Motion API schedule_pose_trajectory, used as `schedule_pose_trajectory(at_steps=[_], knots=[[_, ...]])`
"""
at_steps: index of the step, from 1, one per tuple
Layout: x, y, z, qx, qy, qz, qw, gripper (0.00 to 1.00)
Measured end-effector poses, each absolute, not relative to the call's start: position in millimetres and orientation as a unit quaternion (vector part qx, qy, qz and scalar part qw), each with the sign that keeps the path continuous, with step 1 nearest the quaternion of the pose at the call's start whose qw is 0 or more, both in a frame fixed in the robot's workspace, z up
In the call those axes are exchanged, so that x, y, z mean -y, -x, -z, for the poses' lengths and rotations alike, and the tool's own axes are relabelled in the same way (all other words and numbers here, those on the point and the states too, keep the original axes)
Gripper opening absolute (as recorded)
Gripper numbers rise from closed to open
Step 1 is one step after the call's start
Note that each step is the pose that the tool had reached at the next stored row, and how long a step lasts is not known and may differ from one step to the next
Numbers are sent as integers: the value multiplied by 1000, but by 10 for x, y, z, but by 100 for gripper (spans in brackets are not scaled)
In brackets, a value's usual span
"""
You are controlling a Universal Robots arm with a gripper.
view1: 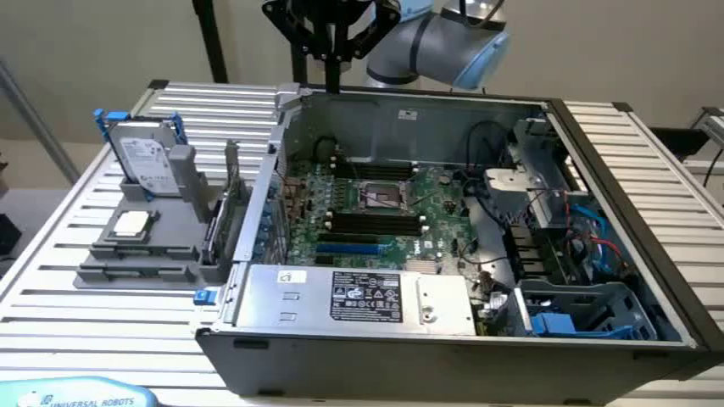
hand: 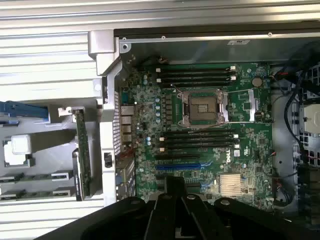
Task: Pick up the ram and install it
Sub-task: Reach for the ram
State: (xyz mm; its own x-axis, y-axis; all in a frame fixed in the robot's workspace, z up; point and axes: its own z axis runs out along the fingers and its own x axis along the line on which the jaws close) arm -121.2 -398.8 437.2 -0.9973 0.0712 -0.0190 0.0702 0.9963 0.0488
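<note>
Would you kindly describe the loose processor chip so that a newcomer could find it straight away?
Look at the gray parts holder to the exterior view's left of the open computer case. The processor chip lies flat on it, in front of the upright hard drive; it alone is a small silver square.

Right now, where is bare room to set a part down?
Free: table slats on the exterior view's right of the computer case, and slats before the grey holder. Crowded: inside the case, motherboard and cables.
</note>
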Motion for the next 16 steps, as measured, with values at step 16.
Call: schedule_pose_trajectory(at_steps=[16], knots=[[4022,1265,-4369,-999,-35,-24,10,11]])
